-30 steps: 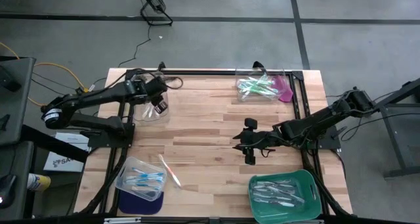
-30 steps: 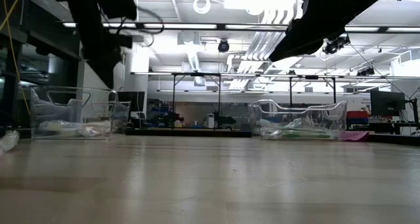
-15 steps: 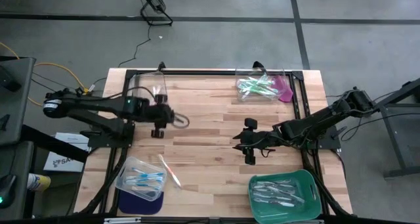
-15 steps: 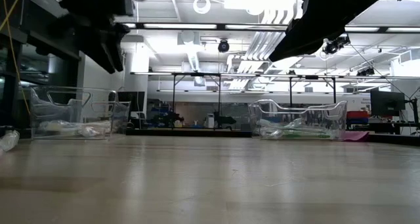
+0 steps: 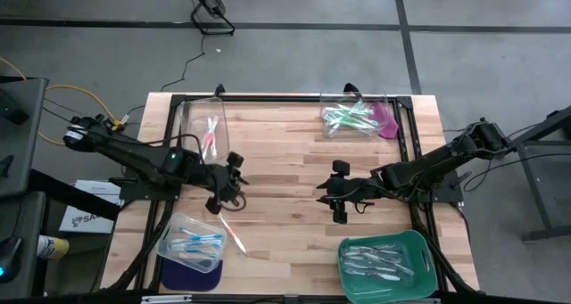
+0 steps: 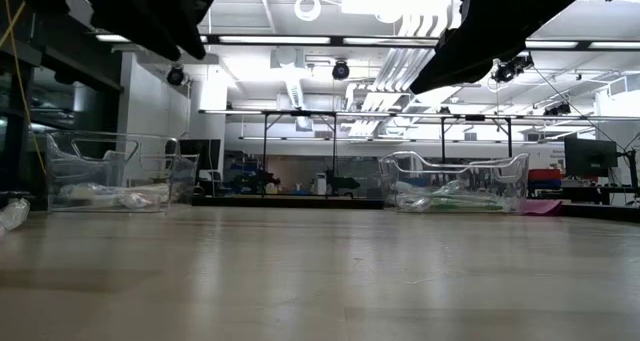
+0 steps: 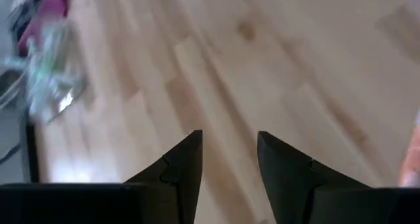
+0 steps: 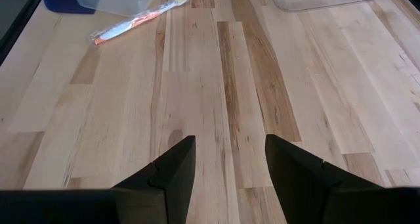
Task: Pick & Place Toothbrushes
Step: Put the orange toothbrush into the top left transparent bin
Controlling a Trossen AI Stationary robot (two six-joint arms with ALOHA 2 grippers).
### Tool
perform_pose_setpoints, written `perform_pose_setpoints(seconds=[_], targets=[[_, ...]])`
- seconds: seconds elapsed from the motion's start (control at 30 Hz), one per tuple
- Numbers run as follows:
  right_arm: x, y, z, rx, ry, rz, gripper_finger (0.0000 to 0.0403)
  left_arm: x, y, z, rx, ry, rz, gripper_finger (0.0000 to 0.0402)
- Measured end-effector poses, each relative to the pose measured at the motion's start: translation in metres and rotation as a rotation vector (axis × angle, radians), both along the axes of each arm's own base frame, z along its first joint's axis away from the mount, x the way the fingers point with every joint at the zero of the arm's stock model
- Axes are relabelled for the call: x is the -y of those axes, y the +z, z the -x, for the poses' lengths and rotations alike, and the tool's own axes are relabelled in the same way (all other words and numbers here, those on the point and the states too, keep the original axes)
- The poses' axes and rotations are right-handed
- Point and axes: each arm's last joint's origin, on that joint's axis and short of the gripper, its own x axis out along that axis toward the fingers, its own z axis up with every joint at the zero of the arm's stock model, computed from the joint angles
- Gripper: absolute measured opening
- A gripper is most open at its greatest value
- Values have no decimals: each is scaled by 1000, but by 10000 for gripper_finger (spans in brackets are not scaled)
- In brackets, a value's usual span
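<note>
Left gripper (image 5: 228, 181) over the left half of the worktop (image 5: 285, 161), fingers (image 7: 185, 165) parted with only bare wood between them, nothing held. Just beyond it toward the front edge, one pink-orange toothbrush (image 5: 230, 230) lying loose on the wood, not touched by either gripper. Beside that, at the front left corner, a clear bin (image 5: 191, 242) with blue toothbrushes (image 5: 196, 243) inside, resting partly on a dark blue mat (image 5: 183, 275). Toward the back left corner, another clear bin (image 5: 202, 130) with pink-orange toothbrushes (image 5: 210, 131) in it.

Right gripper (image 5: 337, 193) over the middle of the worktop, right of centre, fingers (image 8: 172, 171) likewise apart and empty, bare boards between them. Near the back right corner, a clear bin (image 5: 355, 117) of light green toothbrushes (image 5: 348, 118), with a pink sheet (image 5: 387, 119) just beside it. At the front right corner, a green tray (image 5: 385, 265) with pale grey-white toothbrushes (image 5: 379, 262) lying inside.
</note>
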Motion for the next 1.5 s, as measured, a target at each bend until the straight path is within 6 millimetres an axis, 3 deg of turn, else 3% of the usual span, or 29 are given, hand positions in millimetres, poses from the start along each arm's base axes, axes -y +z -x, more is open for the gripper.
perform_pose_setpoints(seconds=[0.2, 0.63, 1.0, 1.5], targets=[[0, 0, 0, 0, 0, -1, 177, 22, -9, -11, -4, -101, 41, 139], [0, 0, 0, 0, -1, -1, 177, 66, -56, -24, -197, -253, -45, 153], [0, 0, 0, 0, -1, -1, 177, 80, -75, -32, -251, -287, 18, 259], [0, 0, 0, 0, 2, -4, 177, 101, -83, -60, -396, -334, 56, 253]])
